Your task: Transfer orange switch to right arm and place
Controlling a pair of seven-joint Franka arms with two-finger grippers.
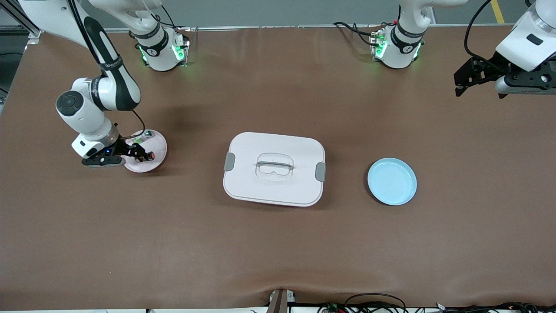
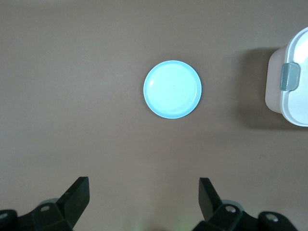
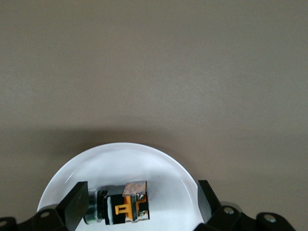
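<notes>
The orange switch [image 3: 122, 204] is a small black block with an orange clip and a coppery end. It lies on its side on the pale pink plate [image 3: 144, 163] at the right arm's end of the table. My right gripper [image 3: 142, 202] is low over the plate, open, with the switch between its fingers and one fingertip [image 3: 77, 204] right beside the switch's round end. In the front view the switch [image 1: 148, 155] shows at the right gripper's [image 1: 141, 154] tips on the plate [image 1: 160, 150]. My left gripper [image 2: 144, 197] is open and empty, and waits high over the left arm's end of the table [image 1: 461, 84].
A small white-and-green part [image 1: 143, 137] lies on the same plate, farther from the front camera than the switch. A white lidded box [image 1: 274, 168] with grey clips stands mid-table. A light blue plate [image 1: 392, 181] lies beside it toward the left arm's end, and shows in the left wrist view [image 2: 172, 89].
</notes>
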